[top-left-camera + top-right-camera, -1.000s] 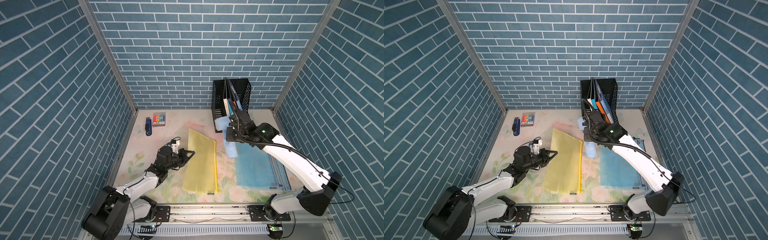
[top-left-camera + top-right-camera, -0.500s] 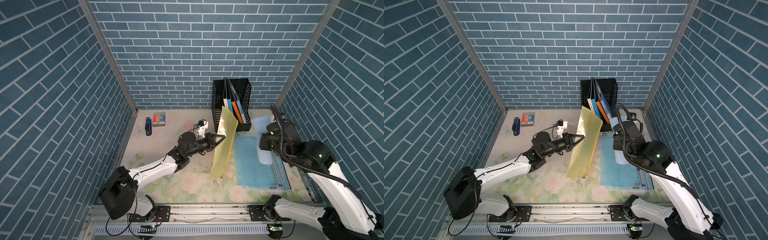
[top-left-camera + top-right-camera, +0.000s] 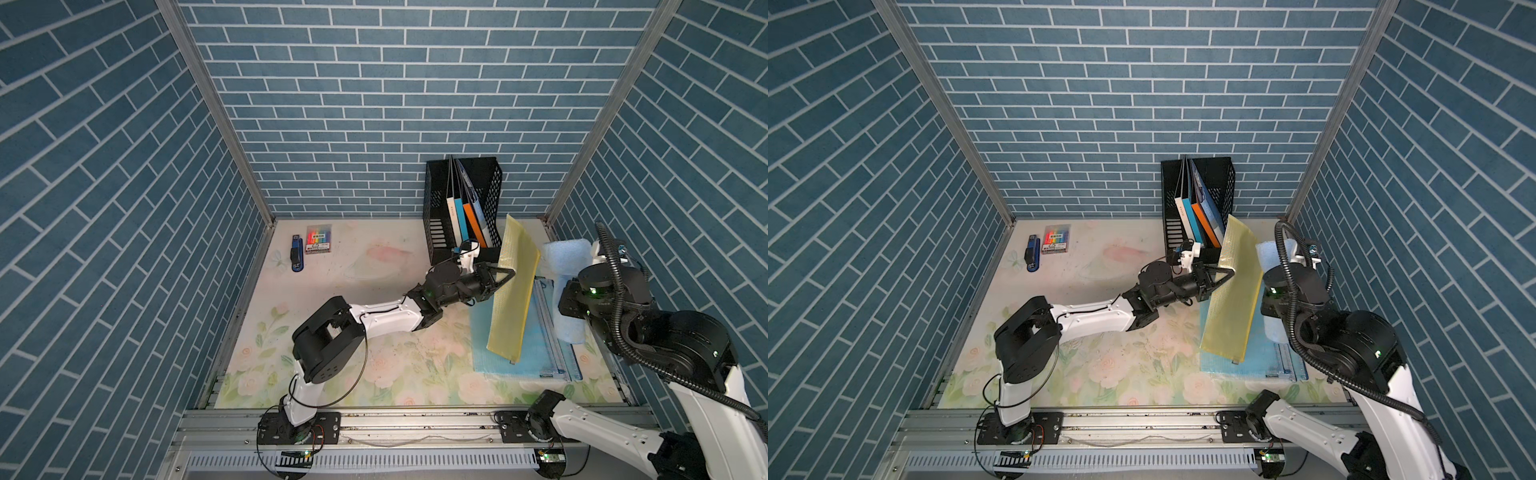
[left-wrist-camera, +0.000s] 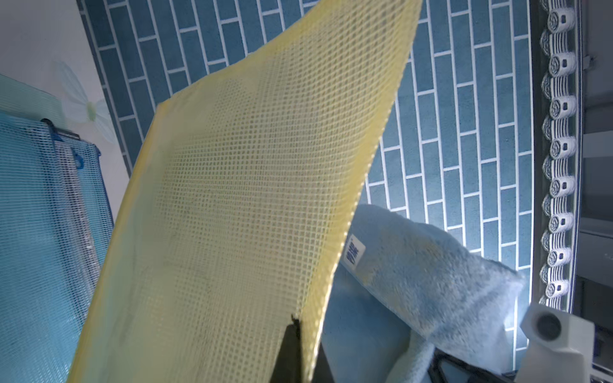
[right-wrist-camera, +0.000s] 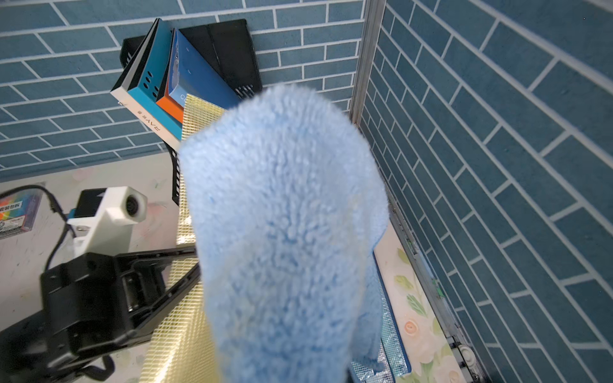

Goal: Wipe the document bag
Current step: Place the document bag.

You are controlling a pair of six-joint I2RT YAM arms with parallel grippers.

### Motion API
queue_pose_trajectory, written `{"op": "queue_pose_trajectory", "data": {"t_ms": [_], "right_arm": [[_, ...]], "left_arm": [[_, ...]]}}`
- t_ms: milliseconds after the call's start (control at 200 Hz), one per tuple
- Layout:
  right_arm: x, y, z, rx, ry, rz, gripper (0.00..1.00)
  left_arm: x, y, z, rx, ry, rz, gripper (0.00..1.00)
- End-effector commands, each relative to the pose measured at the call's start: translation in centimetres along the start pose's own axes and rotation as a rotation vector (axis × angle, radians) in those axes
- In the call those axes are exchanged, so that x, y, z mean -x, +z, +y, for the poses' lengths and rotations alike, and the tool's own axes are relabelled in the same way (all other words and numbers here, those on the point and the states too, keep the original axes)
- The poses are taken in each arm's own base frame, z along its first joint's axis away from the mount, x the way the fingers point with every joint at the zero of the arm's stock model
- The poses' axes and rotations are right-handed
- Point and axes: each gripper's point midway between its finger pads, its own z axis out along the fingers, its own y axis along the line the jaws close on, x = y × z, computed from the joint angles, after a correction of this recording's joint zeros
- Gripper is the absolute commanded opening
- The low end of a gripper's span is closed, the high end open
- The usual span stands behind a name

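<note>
Blue mesh bags (image 3: 536, 357) lie flat on the table (image 3: 353, 332). Above them the left gripper (image 3: 510, 273) pinches the yellow document bag (image 3: 513, 299) upright by its edge. Just beside it the right gripper (image 3: 570, 299) is clamped on the blue cloth (image 3: 566, 257), whose tag (image 4: 354, 253) is unreadable. Behind, the black file rack (image 3: 436, 232) holds books, one book spine (image 5: 151, 124) reading "RAY".

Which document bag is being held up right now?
The yellow mesh bag: the left gripper pinches its edge and it stands nearly upright, while the blue bag lies flat beneath it.
</note>
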Motion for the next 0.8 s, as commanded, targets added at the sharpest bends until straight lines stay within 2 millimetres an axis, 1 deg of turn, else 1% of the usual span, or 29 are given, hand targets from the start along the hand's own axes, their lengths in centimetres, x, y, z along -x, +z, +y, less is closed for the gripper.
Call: {"op": "queue_pose_trajectory", "data": {"t_ms": [0,115,195,330,425,510,665,715,795], "right_arm": [[0.2,-0.7,-1.7,-0.055,-0.01,-0.015,0.0],[-0.2,-0.3,-1.5,-0.059,-0.037,0.0,0.0],[-0.7,0.2,-0.9,-0.056,-0.06,0.021,0.0],[-1.6,1.3,0.2,-0.041,-0.083,0.05,0.0],[-2.2,1.8,0.7,-0.03,-0.085,0.064,0.0],[-2.9,2.2,1.0,-0.024,-0.087,0.078,0.0],[-3.9,2.8,1.4,-0.015,-0.087,0.104,0.0],[-4.1,3.0,1.5,-0.012,-0.088,0.11,0.0],[-4.4,3.1,1.6,-0.01,-0.082,0.116,0.0]], "left_arm": [[0.6,0.9,-0.8,-0.086,-0.05,-0.054,0.0],[1.0,0.9,3.2,-0.053,-0.108,-0.104,0.0],[1.4,0.1,6.4,-0.019,-0.149,-0.144,0.0],[1.4,-1.7,12.9,0.057,-0.214,-0.191,0.0],[0.8,-2.8,16.1,0.101,-0.248,-0.194,0.0],[0.5,-3.4,17.7,0.142,-0.245,-0.19,0.0],[0.1,-3.4,19.5,0.203,-0.222,-0.174,0.0],[0.0,-3.9,20.3,0.225,-0.226,-0.187,0.0],[0.2,-4.8,20.8,0.245,-0.228,-0.218,0.0]]}}
